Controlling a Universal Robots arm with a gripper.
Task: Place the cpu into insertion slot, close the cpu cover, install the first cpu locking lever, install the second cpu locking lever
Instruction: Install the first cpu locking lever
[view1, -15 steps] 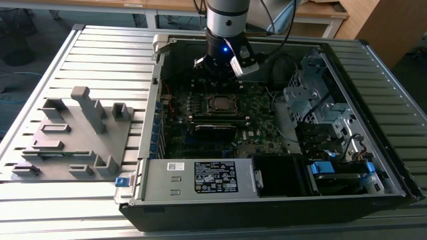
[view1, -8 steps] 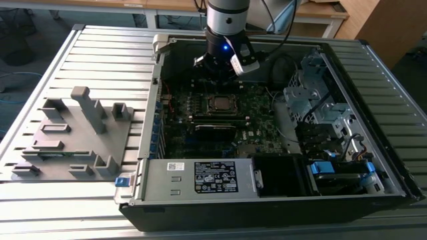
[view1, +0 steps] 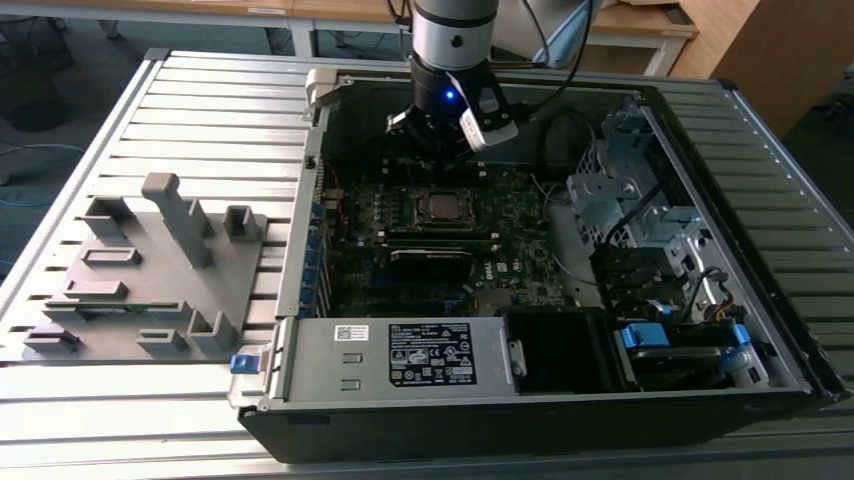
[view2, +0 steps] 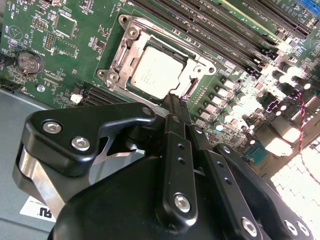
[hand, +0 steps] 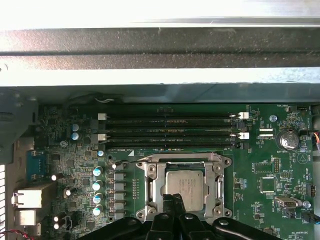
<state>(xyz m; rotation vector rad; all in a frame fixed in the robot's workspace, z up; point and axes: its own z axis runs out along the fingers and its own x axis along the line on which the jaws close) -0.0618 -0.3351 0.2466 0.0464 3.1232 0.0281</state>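
Gripper (view2: 175, 103) hovers just beside the seated cpu (view2: 159, 72).

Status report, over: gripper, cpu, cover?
Gripper at cpu edge, jaws shut. Cpu seated, cpu cover down around it. Nothing blocking.

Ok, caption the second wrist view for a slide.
Black gripper, jaws together, at the edge of the silvery square cpu seated under its metal cover frame on the green motherboard.
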